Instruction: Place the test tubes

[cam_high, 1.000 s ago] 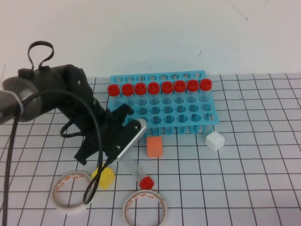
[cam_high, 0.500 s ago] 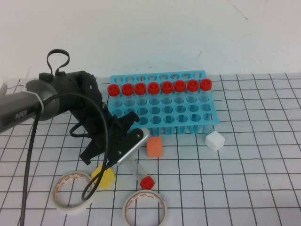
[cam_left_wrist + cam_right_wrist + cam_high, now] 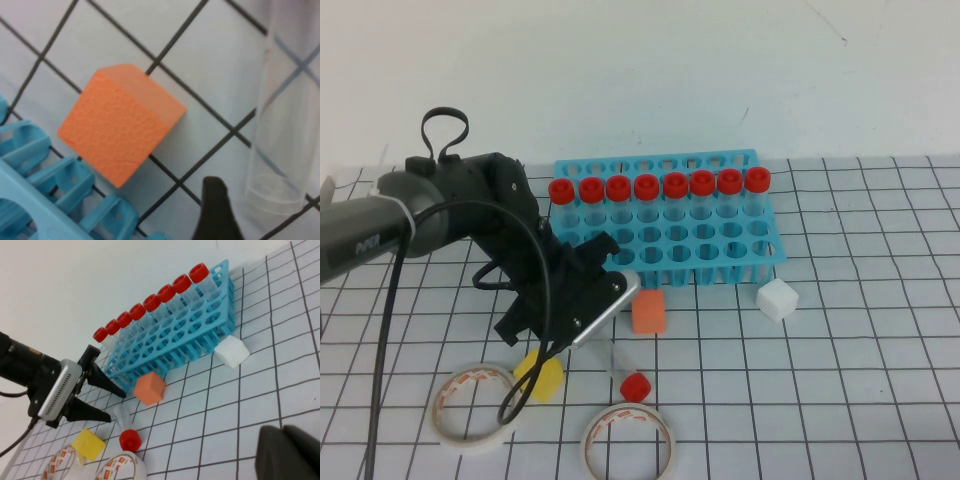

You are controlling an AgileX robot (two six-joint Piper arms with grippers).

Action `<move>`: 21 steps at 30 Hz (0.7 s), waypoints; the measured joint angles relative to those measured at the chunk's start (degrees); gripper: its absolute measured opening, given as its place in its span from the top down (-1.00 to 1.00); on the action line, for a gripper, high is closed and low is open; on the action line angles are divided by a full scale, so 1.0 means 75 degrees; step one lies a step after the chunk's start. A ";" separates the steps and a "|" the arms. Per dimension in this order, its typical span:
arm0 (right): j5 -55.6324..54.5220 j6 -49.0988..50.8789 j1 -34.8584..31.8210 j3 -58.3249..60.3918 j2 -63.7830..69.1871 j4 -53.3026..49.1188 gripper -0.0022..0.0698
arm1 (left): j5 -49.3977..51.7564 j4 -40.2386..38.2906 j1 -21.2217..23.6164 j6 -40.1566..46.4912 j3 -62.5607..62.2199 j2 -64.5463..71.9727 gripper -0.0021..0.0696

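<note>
left gripper point(image 3: 115, 405): fingers apart, low over mat point(image 3: 860, 380), just beside loose test tube point(image 3: 628, 377) | tube lies flat between orange cube point(image 3: 648, 312) and tape roll point(image 3: 630, 441) | rack point(image 3: 720, 255) holds eight capped tubes point(image 3: 647, 187) in one row | right gripper point(image 3: 286, 452): fingers together, empty, well apart from rack

Clear, glossy plastic in the lying test tube point(image 3: 285, 125), topped with a smooth red cap point(image 3: 634, 388). Matt blue plastic for the rack point(image 3: 700, 245). Finely pitted, matt, foam-like faces on the orange cube point(image 3: 120, 130). Matt black plastic on the left pincer point(image 3: 117, 406), with a ribbed silvery block point(image 3: 56, 390) behind. Smooth white counter point(image 3: 860, 380), faintly shiny.
</note>
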 joint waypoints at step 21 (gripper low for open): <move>0.0000 -0.0095 0.0000 0.0000 0.0000 0.0033 0.94 | 0.0016 -0.0847 0.0000 0.0452 -0.0002 0.0337 -0.26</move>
